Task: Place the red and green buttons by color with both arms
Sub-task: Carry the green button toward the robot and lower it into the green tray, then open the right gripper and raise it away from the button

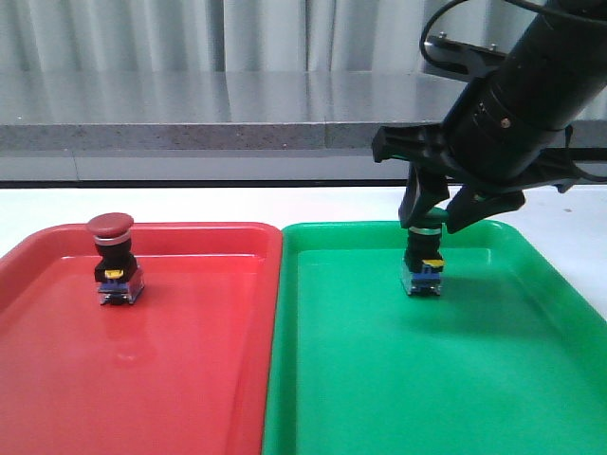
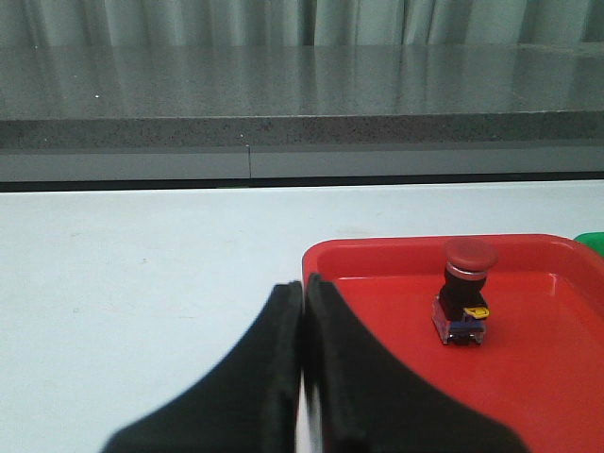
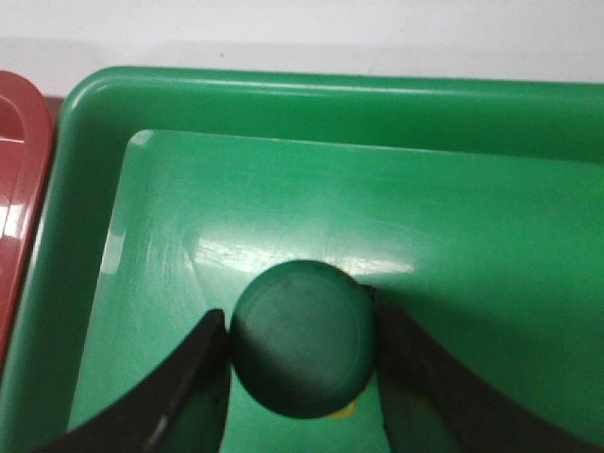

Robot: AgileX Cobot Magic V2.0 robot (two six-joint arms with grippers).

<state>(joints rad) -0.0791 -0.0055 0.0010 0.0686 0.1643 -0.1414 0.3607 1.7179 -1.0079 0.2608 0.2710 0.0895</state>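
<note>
Front view: white table [image 1: 190, 201]; grey ledge [image 1: 190, 136]; curtains [image 1: 190, 33].

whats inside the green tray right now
The green button stands upright inside the green tray, its cap hidden by the right gripper in the front view.

A white desk [image 1: 190, 202] carried a red tray [image 1: 190, 379] and a green tray [image 1: 379, 379] side by side, their long rims apparently touching, though the seam was unclear.
</note>
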